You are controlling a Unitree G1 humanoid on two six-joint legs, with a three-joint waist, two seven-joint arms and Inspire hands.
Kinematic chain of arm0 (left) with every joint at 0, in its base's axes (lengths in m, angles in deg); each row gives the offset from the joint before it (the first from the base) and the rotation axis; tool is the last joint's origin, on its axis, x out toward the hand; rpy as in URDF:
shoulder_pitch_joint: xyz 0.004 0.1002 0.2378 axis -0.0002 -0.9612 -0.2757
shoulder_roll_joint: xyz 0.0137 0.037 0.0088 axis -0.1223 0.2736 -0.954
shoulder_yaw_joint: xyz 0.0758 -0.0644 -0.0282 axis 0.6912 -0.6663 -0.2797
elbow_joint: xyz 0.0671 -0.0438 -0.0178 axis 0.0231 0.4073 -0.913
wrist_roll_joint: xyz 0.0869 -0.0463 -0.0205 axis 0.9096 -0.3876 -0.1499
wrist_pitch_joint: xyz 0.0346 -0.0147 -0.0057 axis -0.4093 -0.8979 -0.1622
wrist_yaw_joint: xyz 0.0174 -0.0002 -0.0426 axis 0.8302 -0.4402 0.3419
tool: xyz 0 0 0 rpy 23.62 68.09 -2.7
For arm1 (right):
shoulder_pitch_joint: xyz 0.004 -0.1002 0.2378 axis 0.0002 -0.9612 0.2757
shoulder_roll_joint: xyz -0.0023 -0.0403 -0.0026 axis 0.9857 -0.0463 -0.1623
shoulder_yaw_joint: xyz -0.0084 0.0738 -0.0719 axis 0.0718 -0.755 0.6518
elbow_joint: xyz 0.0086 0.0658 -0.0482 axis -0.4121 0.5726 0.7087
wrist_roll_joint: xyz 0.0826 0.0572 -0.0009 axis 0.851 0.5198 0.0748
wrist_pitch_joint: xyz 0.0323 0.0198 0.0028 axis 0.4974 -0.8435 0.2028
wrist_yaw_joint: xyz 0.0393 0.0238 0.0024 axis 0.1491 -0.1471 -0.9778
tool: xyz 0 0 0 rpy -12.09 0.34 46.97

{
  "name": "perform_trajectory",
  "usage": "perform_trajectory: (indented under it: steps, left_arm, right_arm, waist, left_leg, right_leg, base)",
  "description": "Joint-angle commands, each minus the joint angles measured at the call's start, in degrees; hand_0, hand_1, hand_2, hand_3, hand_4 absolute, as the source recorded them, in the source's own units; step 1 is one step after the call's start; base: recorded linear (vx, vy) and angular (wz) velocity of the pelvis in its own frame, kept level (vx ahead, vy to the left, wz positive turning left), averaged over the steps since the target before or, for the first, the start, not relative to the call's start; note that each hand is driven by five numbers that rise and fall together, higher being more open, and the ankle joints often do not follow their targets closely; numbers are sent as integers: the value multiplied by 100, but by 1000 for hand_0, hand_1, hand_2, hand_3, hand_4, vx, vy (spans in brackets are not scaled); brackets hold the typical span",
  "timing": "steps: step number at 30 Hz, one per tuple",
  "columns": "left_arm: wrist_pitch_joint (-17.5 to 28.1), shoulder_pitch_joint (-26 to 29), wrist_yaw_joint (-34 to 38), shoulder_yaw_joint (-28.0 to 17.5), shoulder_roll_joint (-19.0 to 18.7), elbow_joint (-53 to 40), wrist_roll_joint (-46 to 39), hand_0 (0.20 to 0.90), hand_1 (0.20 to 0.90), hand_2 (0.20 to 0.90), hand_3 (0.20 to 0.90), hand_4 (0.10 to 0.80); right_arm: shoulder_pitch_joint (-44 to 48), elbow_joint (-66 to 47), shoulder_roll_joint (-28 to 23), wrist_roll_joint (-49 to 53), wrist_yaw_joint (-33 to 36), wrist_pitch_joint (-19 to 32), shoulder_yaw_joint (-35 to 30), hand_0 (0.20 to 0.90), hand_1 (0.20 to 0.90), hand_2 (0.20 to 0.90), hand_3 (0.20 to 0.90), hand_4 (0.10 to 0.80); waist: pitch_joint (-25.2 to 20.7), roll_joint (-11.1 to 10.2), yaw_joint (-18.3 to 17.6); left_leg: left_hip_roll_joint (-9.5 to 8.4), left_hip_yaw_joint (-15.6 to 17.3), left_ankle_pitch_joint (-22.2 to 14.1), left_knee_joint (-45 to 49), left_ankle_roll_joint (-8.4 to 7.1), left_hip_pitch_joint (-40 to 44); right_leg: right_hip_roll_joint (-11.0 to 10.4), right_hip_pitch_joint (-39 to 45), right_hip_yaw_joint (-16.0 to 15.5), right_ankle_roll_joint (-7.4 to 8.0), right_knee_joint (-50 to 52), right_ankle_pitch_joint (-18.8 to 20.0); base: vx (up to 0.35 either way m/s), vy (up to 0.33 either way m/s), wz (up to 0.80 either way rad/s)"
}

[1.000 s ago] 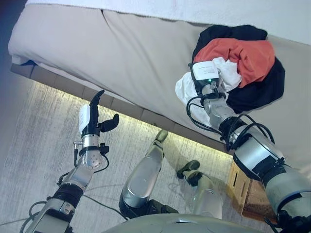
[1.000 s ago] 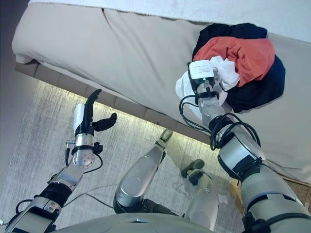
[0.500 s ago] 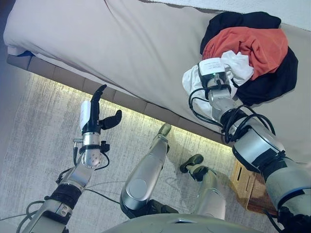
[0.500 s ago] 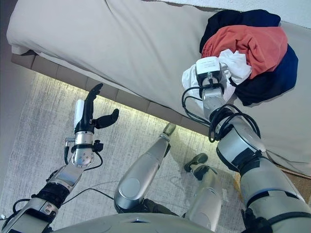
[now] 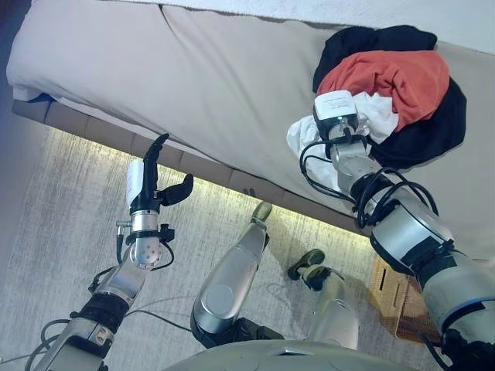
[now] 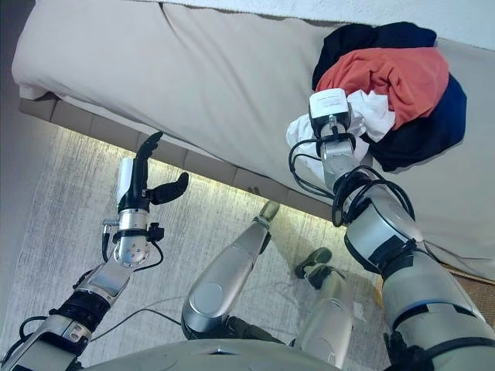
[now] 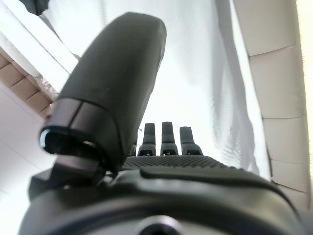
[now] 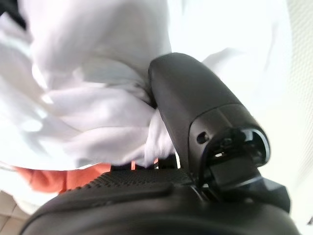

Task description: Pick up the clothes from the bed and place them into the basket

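Note:
A pile of clothes lies on the beige bed at the right: an orange garment on top, a dark garment beneath and a white garment at the near side. My right hand is in the pile's near side. Its thumb presses into bunched white cloth, with the orange cloth just past it. My left hand is open and empty, held upright over the floor beside the bed's edge, and it also shows in the left wrist view.
A wicker basket stands on the floor at the lower right, under my right arm. The bed's padded base runs across the middle of the eye views. Grey carpet lies to the left.
The camera has shifted a little. My right hand stays in the white garment at the pile. My left hand has not moved.

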Motion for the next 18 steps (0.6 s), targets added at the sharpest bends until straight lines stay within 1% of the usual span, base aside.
perform_trajectory:
  steps: [1, 3, 5, 7, 8, 9, 11, 16, 18]
  left_arm:
    - [286, 122, 317, -197, -323, -506, -17, 900, 900, 900, 900, 800]
    - [241, 148, 311, -218, -316, -450, -22, 900, 900, 900, 900, 800]
    - [166, 132, 309, -230, -300, -432, -16, 900, 900, 900, 900, 800]
    - [80, 72, 261, -261, -306, -423, -10, 900, 900, 900, 900, 800]
    - [63, 59, 249, -266, -308, -425, -12, 900, 900, 900, 900, 800]
    - [-45, 12, 179, -280, -293, -393, -1, 900, 900, 900, 900, 800]
    - [-157, -30, 155, -266, -276, -348, 6, 900, 900, 900, 900, 800]
    - [-314, -148, 89, -284, -190, -276, 57, 900, 900, 900, 900, 800]
    - [-369, -218, 50, -290, -149, -195, 59, 900, 900, 900, 900, 800]
  right_arm:
    - [427, -338, -310, 196, 974, -2, -88, 300, 300, 300, 200, 100]
    - [377, -524, -365, 288, 1180, 70, -149, 300, 300, 300, 200, 100]
    - [257, -814, -445, 386, 1326, 91, -245, 300, 300, 300, 200, 100]
    - [119, -1210, -591, 531, 1342, 95, -318, 300, 300, 300, 200, 100]
    - [97, -1277, -621, 563, 1366, 101, -330, 300, 300, 300, 200, 100]
    - [38, -1614, -783, 683, 1406, 114, -388, 300, 300, 300, 200, 100]
    - [-48, -1966, -957, 860, 1495, 135, -476, 300, 300, 300, 200, 100]
    - [-199, -2554, -1302, 1488, 1850, 136, -797, 300, 300, 300, 200, 100]
    - [-254, -2745, -1451, 1796, 1988, 250, -1003, 300, 300, 300, 200, 100]
  waist:
    - [-15, -64, -42]
    - [-41, -107, -100]
    - [-165, -177, -180]
    - [-328, -260, -265]
    - [-355, -273, -279]
    - [-499, -337, -368]
    - [-636, -401, -459]
    - [-967, -456, -641]
    - [-1166, -472, -724]
  left_leg:
    - [197, 187, -593, 29, 197, 351]
    - [263, 256, -556, -151, 166, 593]
    - [353, 323, -526, -341, 126, 793]
    - [457, 396, -473, -585, 71, 1027]
    - [474, 407, -465, -626, 61, 1069]
    - [532, 476, -302, -827, 44, 1179]
    - [607, 562, -285, -986, -3, 1377]
    - [695, 674, -220, -1411, -69, 1851]
    - [722, 691, -152, -1617, -90, 2026]
  right_leg:
    - [13, 537, 110, 144, -114, 492]
    - [51, 775, 129, 157, -360, 543]
    - [100, 970, 151, 181, -636, 639]
    - [176, 1208, 182, 202, -991, 719]
    - [191, 1249, 188, 205, -1050, 734]
    - [238, 1389, 160, 166, -1359, 891]
    - [297, 1597, 185, 170, -1622, 927]
    - [402, 2019, 253, 188, -2121, 1011]
    - [425, 2141, 288, 197, -2303, 1084]
  base:
    - [-15, -12, -12]
    - [12, -9, -11]
    - [46, -21, -18]
    - [54, -26, -16]
    - [13, 2, -17]
    - [18, 2, -20]
    - [59, -4, -18]
    - [63, 1, -13]
    - [57, 29, -13]
